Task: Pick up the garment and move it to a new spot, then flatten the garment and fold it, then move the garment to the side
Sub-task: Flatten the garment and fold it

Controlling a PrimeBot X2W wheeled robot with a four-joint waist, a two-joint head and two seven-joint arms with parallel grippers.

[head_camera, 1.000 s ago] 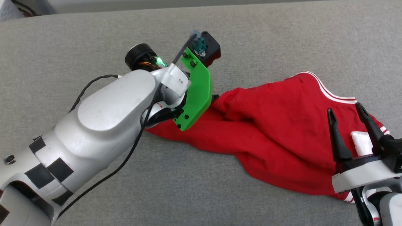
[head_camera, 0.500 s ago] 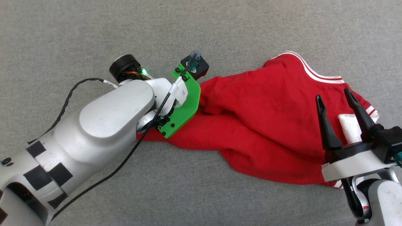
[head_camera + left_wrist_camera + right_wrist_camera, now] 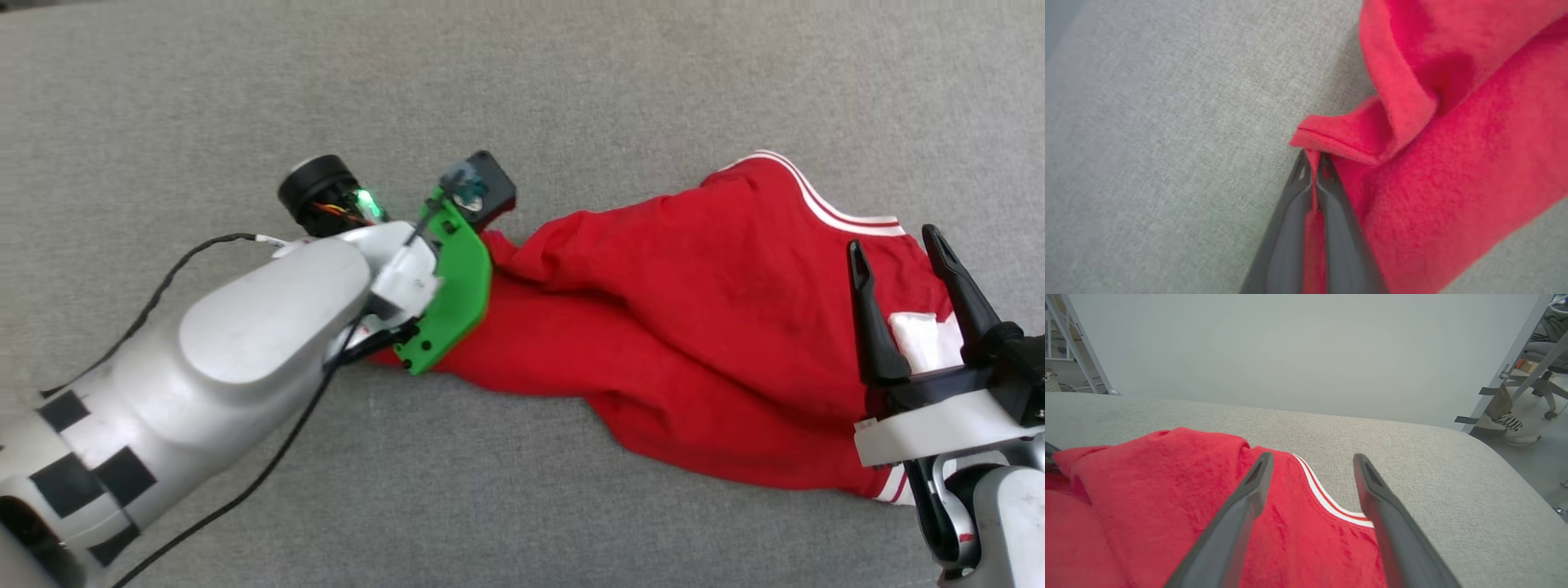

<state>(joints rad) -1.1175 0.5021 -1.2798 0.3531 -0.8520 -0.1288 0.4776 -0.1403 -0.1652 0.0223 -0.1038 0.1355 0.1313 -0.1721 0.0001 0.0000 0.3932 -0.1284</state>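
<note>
Red and rumpled, the garment (image 3: 694,343) lies across the grey worktop (image 3: 571,98), one hem edge pinched between the closed fingers of the left gripper (image 3: 1312,157), while the right gripper (image 3: 892,238) hovers over its striped end with fingers spread wide, holding nothing.

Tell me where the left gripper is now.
In the left wrist view the left gripper is shut on a hemmed edge of the garment, at its left end in the head view, over the grey surface.
</note>
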